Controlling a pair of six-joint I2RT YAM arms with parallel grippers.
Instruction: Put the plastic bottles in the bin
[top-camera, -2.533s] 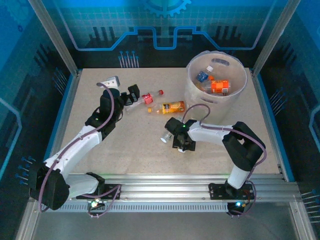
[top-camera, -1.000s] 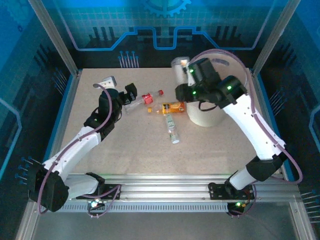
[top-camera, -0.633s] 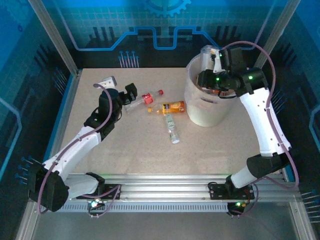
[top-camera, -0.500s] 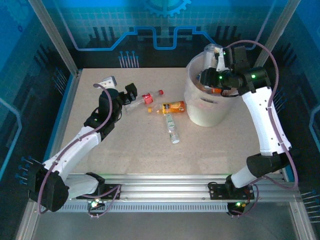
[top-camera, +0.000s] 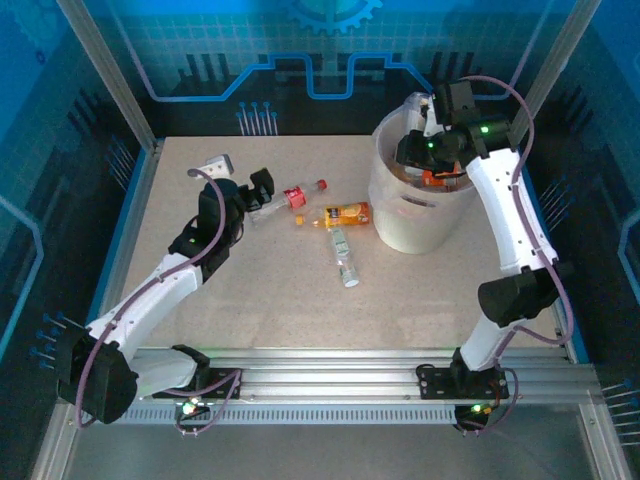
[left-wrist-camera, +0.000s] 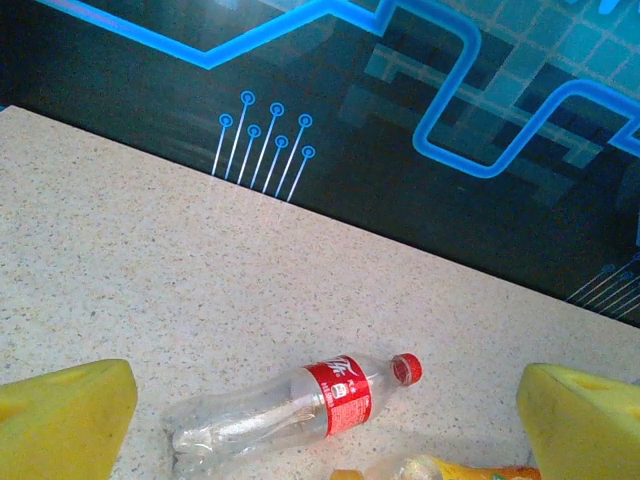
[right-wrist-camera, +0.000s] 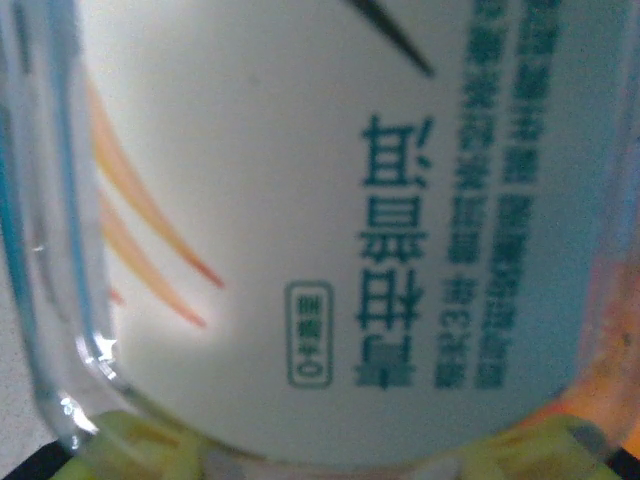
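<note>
My right gripper (top-camera: 424, 128) hangs over the far side of the bin (top-camera: 398, 228), shut on a clear bottle (top-camera: 421, 107) with a white label (right-wrist-camera: 300, 200) that presses close to the right wrist camera; yellow pads (right-wrist-camera: 150, 452) show beneath it. An orange-labelled bottle (top-camera: 441, 178) lies inside the bin. On the table lie a red-labelled bottle (top-camera: 292, 196), an orange one (top-camera: 345, 214) and a green-labelled one (top-camera: 343, 256). My left gripper (top-camera: 262, 191) stands open just left of the red-labelled bottle (left-wrist-camera: 300, 405), which lies between its yellow fingers (left-wrist-camera: 62, 422).
A small whitish camera mount sits on the left arm's wrist. The orange bottle's (left-wrist-camera: 450, 468) end shows at the lower edge of the left wrist view. A dark blue-patterned wall (left-wrist-camera: 400, 150) backs the table.
The right arm lifted a bottle off the table, swung it up past the bin's left side and now holds it over the far rim. The left arm has not moved.
</note>
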